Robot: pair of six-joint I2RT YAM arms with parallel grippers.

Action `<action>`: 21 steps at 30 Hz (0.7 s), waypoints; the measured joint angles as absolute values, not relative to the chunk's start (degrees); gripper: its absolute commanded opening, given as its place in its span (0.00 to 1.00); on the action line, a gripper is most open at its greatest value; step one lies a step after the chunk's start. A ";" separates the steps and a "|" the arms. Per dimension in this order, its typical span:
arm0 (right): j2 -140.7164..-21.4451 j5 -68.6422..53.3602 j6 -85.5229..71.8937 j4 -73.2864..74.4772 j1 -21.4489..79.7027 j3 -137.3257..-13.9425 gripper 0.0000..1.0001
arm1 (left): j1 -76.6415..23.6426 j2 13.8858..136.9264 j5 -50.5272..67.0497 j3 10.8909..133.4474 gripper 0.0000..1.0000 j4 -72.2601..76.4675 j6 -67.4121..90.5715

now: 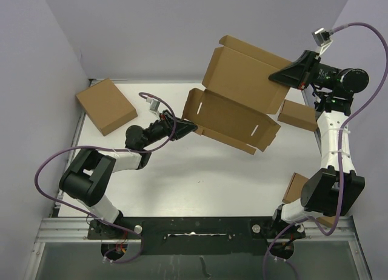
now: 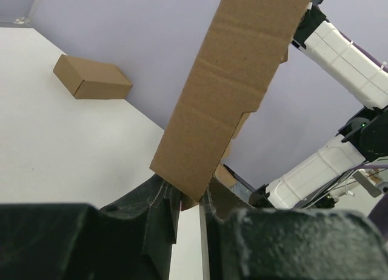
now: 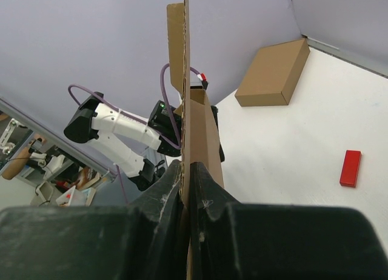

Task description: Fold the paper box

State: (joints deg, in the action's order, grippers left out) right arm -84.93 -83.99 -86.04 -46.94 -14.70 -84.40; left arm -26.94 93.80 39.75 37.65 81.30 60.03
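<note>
The paper box point(image 1: 242, 86) is a brown die-cut blank held in the air between both arms, partly folded, with a large panel above and a shallow tray section with side flaps below. My right gripper point(image 1: 280, 75) is shut on the right edge of the large panel; in the right wrist view the sheet point(image 3: 203, 134) stands edge-on, pinched between its jaws point(image 3: 189, 171). My left gripper point(image 1: 187, 127) holds the left end flap of the tray section. In the left wrist view that flap's point(image 2: 236, 68) corner sits between its narrow-set jaws point(image 2: 191, 201), touching both.
One ready-made brown box point(image 1: 106, 105) lies at the back left of the white table point(image 1: 200, 177), also seen as a box point(image 2: 91, 78) in the right wrist view. Two more boxes point(image 1: 297, 115) point(image 1: 296, 186) lie by the right arm. A small red block point(image 3: 350, 168) lies on the table.
</note>
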 measured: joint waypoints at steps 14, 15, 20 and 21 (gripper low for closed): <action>-84.90 -83.13 -85.93 -47.09 -15.40 -84.07 0.00 | -26.96 93.67 38.79 37.08 0.65 81.65 60.84; -84.90 -82.91 -85.93 -47.11 -15.40 -84.07 0.00 | -26.83 93.34 37.95 36.03 0.71 81.80 61.04; -84.90 -82.61 -85.82 -47.20 -15.44 -84.07 0.00 | -24.69 87.68 34.09 25.93 0.84 81.47 59.81; -84.90 -82.50 -85.82 -47.29 -15.44 -84.07 0.00 | -24.14 86.08 33.26 24.05 0.85 81.30 59.29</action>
State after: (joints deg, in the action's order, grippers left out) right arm -84.90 -82.50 -85.82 -47.29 -15.44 -84.07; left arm -24.14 86.08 33.26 24.05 81.30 59.29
